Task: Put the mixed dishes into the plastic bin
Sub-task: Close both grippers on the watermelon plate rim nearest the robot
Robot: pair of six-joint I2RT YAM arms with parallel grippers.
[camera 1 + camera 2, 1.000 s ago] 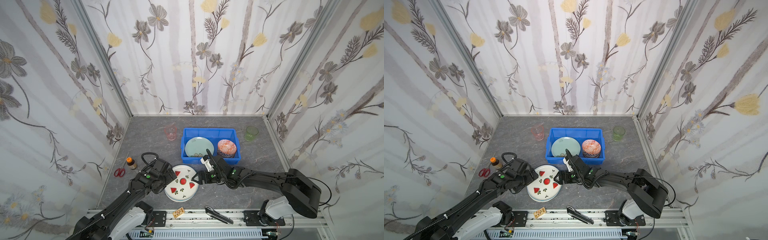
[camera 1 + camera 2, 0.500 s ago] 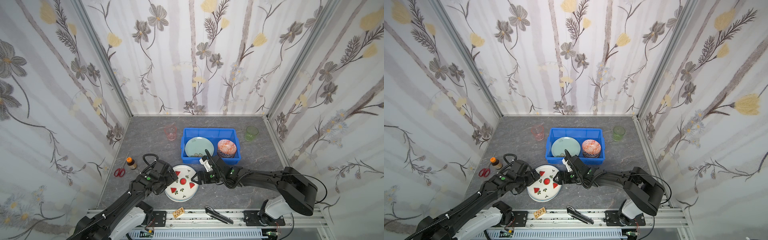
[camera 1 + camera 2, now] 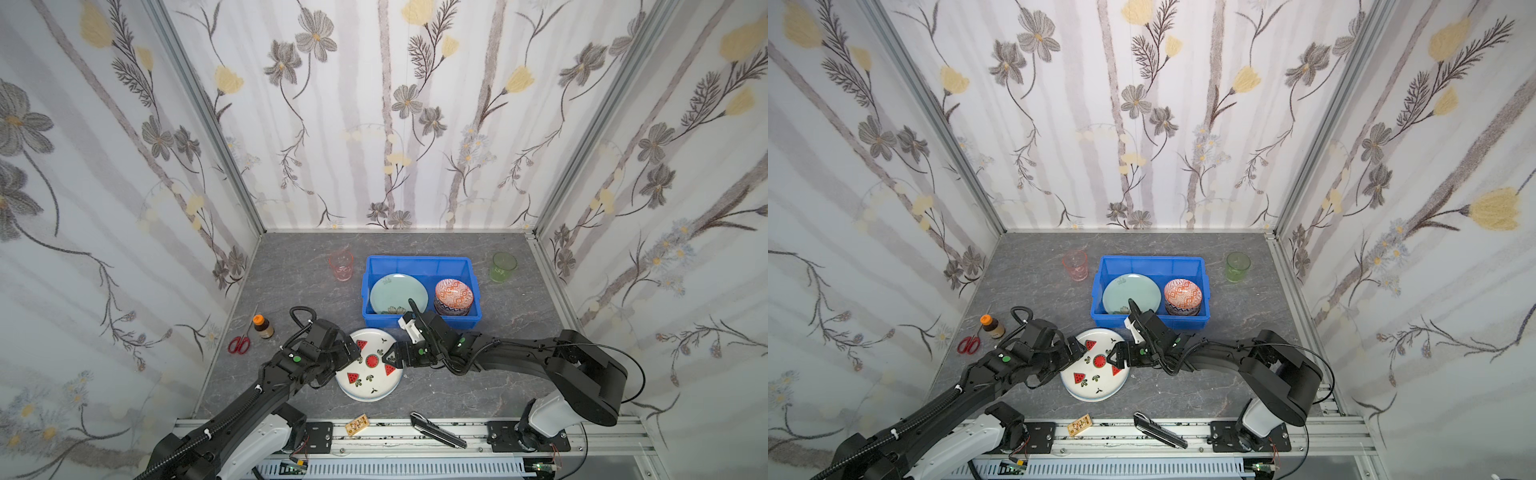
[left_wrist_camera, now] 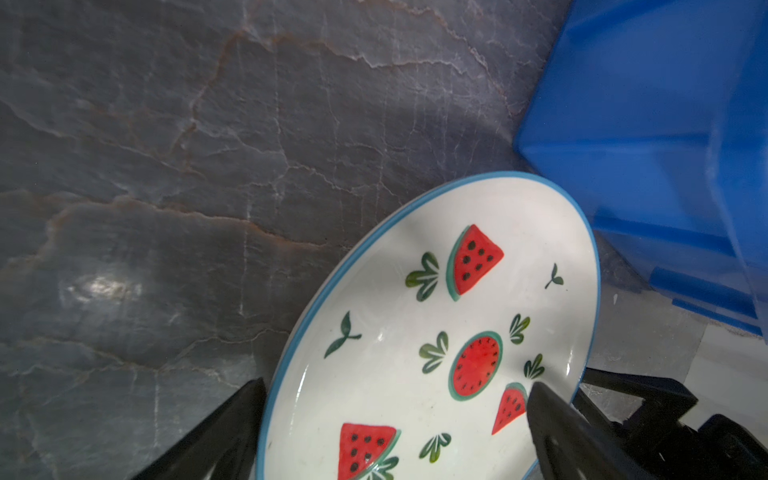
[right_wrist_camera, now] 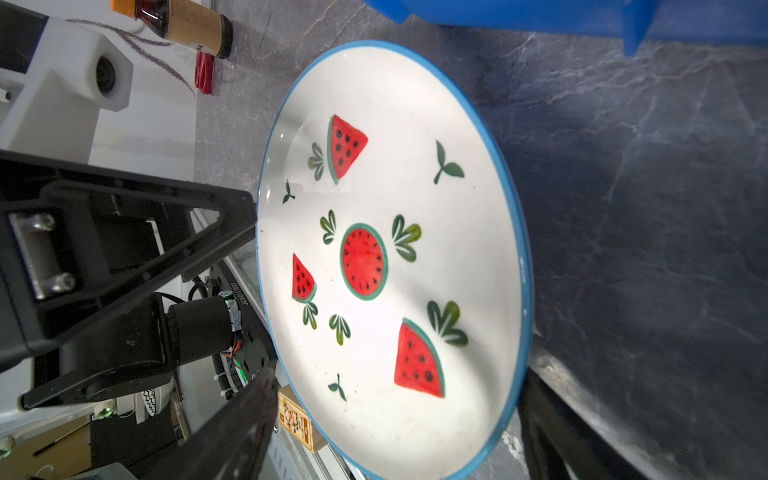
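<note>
Watermelon plate (image 3: 368, 380) sits on the grey tabletop (image 3: 457, 388) btwn both grippers. L gripper (image 3: 347, 356) is at one side of it, spread wide. In its wrist view one finger (image 4: 224, 430) is outside the rim and the other is over the plate's face. R gripper (image 3: 393, 360) is at the opposite side, also spread, w/ fingers either side of the plate's near edge. Can't tell if the tips touch the rim, or if the plate is off the surface.

Blue bin (image 3: 419, 261) is just past R gripper. Inside are a pale green plate (image 3: 397, 293) & an orange bowl (image 3: 454, 293), the bowl resting on other bowls. Pink cup (image 3: 341, 266) is beyond L gripper, beside the bin. Green cup (image 3: 503, 267) is well past R gripper, on the bin's far side. Scissors (image 3: 239, 344) & brown bottle (image 3: 262, 326) are near L gripper's outer side, apart from the plate.
</note>
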